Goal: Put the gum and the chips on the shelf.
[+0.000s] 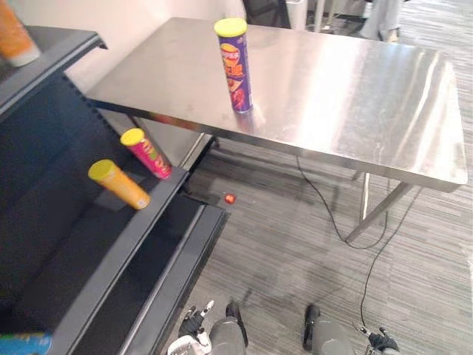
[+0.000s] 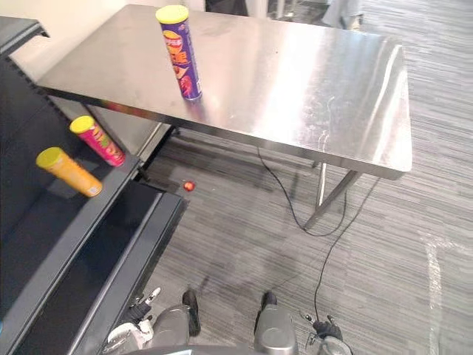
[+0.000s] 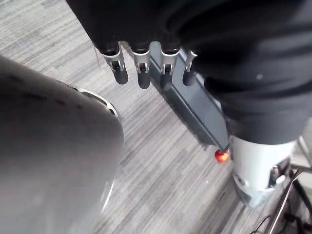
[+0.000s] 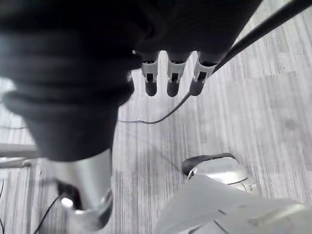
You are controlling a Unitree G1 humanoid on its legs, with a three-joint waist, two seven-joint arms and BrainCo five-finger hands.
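**Hands.** Left hand (image 1: 194,322) and right hand (image 1: 382,342) hanging low at the near edge of the scene, above the floor (image 1: 281,244). Fingers (image 3: 120,73) of the left and fingers (image 4: 151,80) of the right straight and loose, grasping nothing. Both well apart from the goods.

**Task goods.** Purple chips can (image 1: 235,70) with a yellow lid, upright on the surface (image 1: 355,96), close to its near left edge. Gum not identifiable with certainty. Small red thing (image 1: 229,198) on the floor between the shelf foot and the surface, too small to name.

**Shelf.** Dark shelf (image 1: 122,255) at left, already carrying a pink can (image 1: 146,153) and an orange can (image 1: 118,184) near its front edge, the two near each other but apart. Another orange thing (image 1: 15,37) on the board above.

**Likely faults from here (judgement).**
- Tipping of the tall, narrow chips can on a touch high on its body.
- After tipping, rolling over the near edge onto the floor, given the short margin there.
- Sliding rather than seating in the hand, given smooth metal beneath and a round wall.
- Knocking of the pink or orange can off the shelf front during placement beside them.
- Searching in the wrong place for the gum, unnamed as it is.

**Surface and room.** Brushed steel top, bare except for the one can, on slim metal legs (image 1: 377,211). Grey striped floor; pale wall at far left behind the shelf.
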